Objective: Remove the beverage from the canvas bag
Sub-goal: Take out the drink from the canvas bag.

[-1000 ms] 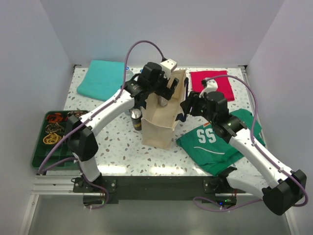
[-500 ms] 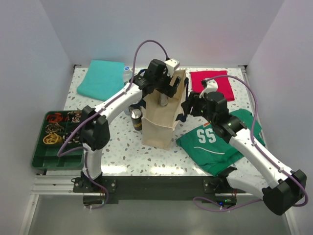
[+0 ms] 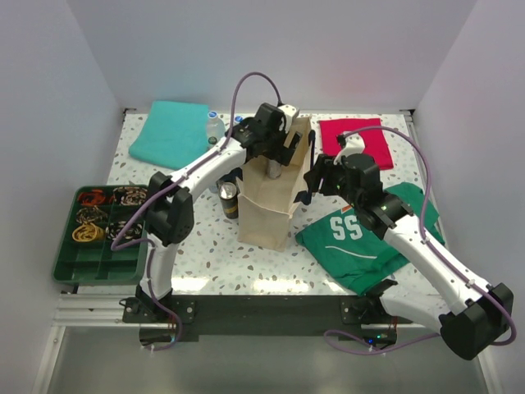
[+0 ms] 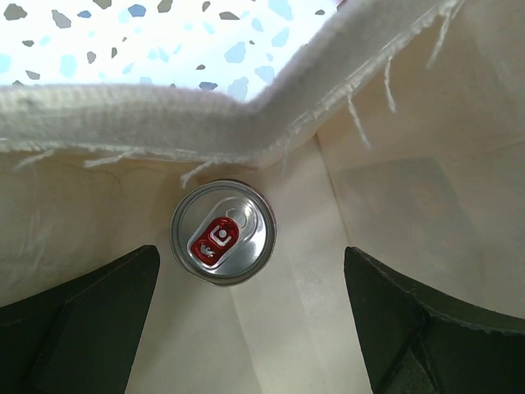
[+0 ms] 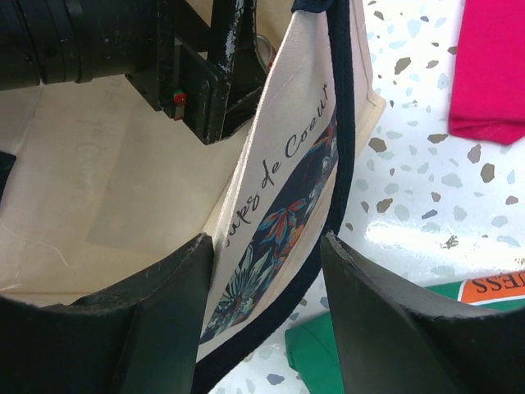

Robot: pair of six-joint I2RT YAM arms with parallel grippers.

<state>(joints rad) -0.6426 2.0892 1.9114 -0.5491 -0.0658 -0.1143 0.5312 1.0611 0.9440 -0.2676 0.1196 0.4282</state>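
Note:
The canvas bag stands upright mid-table, beige with navy straps. In the left wrist view the beverage, a silver can with a red tab, stands on the bag's floor. My left gripper hangs inside the bag's mouth, above the can. It is open, and the can sits ahead of the gap between the fingers, untouched. My right gripper is at the bag's right rim. It is open, and its fingers straddle the printed side wall and a navy strap with gaps on both sides.
A dark can stands on the table just left of the bag, and a water bottle behind it. A teal cloth lies back left, a red cloth back right, a green jersey under my right arm. A green tray sits far left.
My left arm has swung its elbow rightward and its gripper has sunk a little deeper into the bag's mouth. My right gripper has widened slightly at the rim.

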